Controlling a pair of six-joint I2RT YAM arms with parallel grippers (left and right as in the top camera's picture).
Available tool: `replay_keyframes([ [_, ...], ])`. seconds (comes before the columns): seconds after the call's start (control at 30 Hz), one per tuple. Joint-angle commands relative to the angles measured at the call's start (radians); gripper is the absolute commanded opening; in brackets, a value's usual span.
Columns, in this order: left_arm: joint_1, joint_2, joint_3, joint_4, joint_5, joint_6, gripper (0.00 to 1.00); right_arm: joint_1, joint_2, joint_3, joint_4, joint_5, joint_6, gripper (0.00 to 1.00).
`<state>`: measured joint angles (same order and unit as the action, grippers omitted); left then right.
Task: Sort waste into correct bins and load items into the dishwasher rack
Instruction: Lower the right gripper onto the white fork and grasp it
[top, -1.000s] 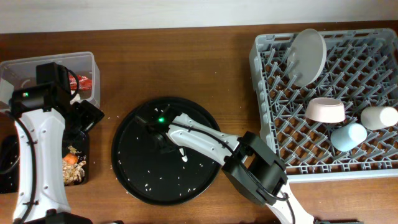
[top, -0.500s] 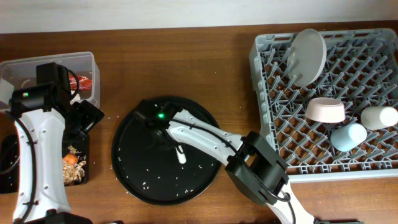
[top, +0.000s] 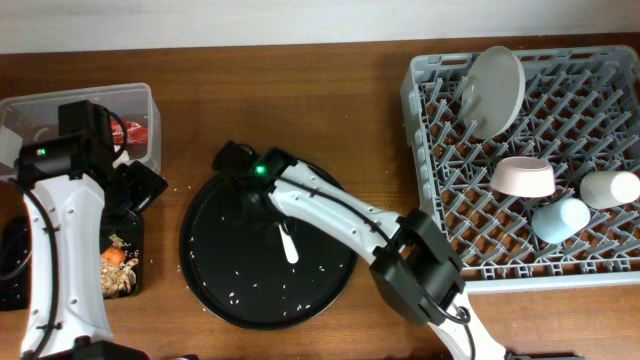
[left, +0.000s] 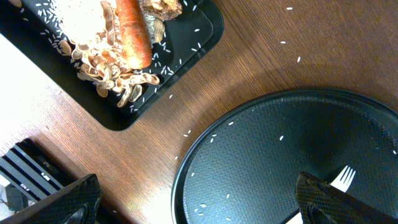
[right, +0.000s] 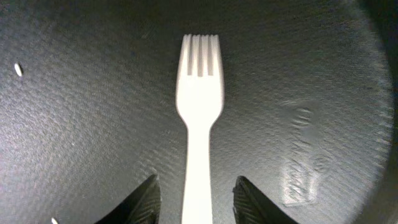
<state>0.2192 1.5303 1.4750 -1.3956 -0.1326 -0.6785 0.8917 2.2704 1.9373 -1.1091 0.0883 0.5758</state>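
Shift: over the last second my right claw (right: 197, 202) had risen a little over the middle of the round tray (top: 225, 285); its fingers, shut before, had come apart; the fork (top: 288, 243) had barely stirred
Right claw: fingers apart, one on each side of the fork's handle with a gap showing on both sides; nothing gripped
Fork: flat on the round tray; tines pointing away from my right wrist; a few loose grains around it
Left claw (left: 199, 202): fingers spread wide; empty; hung over the table (top: 300, 100) between the round tray's left edge and the flat black tray (left: 189, 40)
Flat black tray: carrot (left: 132, 34) lay on the rice (left: 78, 14) and brown scraps (left: 109, 78); stray grains lay on the wood beside it
Clear tub (top: 100, 93): far-left corner of the table; red-and-white wrapper (top: 137, 131) inside
Rack (top: 428, 205): right side of the table; plate (top: 497, 85) stood on edge among the pegs at the back; bowl (top: 523, 178), blue cup (top: 560, 220) and cream cup (top: 610, 188) lay close together nearer its right side
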Motion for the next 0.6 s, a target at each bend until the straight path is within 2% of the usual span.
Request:
replay_keyframes([
  [0.0, 0.005, 0.004, -0.001, -0.001, -0.014, -0.01, 0.99, 0.027, 0.014, -0.099, 0.066, -0.009, 0.005, 0.43],
  [0.33, 0.005, 0.004, -0.001, -0.001, -0.014, -0.01, 0.99, 0.024, 0.027, -0.176, 0.142, 0.021, 0.009, 0.43],
  [0.4, 0.005, 0.004, -0.001, -0.001, -0.014, -0.01, 0.99, 0.025, 0.043, -0.176, 0.142, 0.02, 0.009, 0.38],
  [0.53, 0.004, 0.004, -0.001, -0.001, -0.014, -0.01, 0.99, 0.025, 0.055, -0.177, 0.142, 0.021, 0.01, 0.19],
  [0.57, 0.005, 0.004, -0.001, -0.001, -0.014, -0.01, 0.99, 0.025, 0.055, -0.177, 0.142, 0.021, 0.01, 0.17],
])
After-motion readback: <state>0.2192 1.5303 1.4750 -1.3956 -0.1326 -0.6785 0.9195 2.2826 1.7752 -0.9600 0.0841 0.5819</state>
